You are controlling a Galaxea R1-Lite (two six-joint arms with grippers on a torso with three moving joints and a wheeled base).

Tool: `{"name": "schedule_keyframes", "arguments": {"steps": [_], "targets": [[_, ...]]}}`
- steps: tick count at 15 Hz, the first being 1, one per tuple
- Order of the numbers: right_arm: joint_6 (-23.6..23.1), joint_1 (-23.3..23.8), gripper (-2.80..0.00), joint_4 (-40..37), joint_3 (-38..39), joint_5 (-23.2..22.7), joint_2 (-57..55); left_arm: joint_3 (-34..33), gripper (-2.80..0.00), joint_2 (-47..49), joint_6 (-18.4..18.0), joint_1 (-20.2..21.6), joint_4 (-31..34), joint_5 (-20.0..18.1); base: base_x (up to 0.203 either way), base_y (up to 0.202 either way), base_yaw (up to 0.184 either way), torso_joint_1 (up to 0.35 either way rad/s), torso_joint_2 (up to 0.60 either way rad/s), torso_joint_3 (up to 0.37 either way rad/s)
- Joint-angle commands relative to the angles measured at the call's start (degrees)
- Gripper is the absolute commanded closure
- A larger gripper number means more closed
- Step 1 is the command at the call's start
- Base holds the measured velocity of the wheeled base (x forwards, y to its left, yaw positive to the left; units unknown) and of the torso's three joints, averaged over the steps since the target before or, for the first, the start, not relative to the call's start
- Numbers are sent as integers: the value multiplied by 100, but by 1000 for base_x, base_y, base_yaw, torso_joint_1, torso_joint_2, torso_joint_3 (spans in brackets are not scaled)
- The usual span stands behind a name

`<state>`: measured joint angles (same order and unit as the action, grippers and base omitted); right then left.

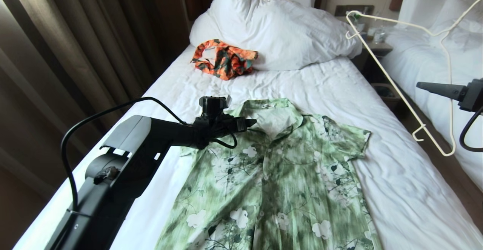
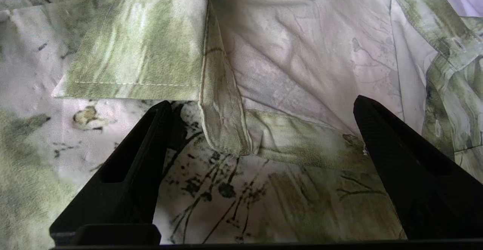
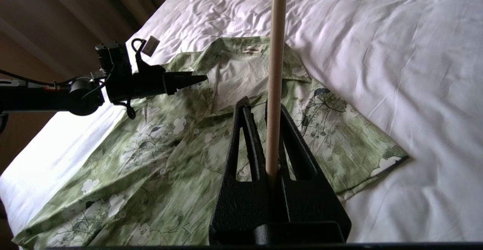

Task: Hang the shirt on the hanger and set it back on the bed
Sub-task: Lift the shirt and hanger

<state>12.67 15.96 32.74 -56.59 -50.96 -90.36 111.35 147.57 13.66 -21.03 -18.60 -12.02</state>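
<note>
The shirt (image 1: 279,182) lies flat and face up on the bed (image 1: 396,189), collar toward the pillows (image 1: 279,27). The left tool (image 1: 251,122) sits right at the shirt's collar with its fingers (image 2: 132,167) spread wide, nothing in them. Off the shirt's right side, the right tool (image 3: 272,129) is pressed together on the hanger (image 1: 426,91), holding it up in the air. An orange patterned garment (image 1: 222,59) sits beyond the collar, against the pillows.
</note>
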Motion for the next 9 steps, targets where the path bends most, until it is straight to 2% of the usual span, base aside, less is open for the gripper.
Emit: {"name": "schedule_keyframes", "arguments": {"steps": [1, 9], "targets": [[-2, 4, 0, 22, 8, -28, -35, 1, -280, 36, 14, -6, -174, -36, 0, 0, 0, 0, 0, 0], [-19, -14, 0, 22, 8, -37, -105, 18, -280, 178, 14, -50, -626, -72, 0, 0, 0, 0, 0, 0]]}}
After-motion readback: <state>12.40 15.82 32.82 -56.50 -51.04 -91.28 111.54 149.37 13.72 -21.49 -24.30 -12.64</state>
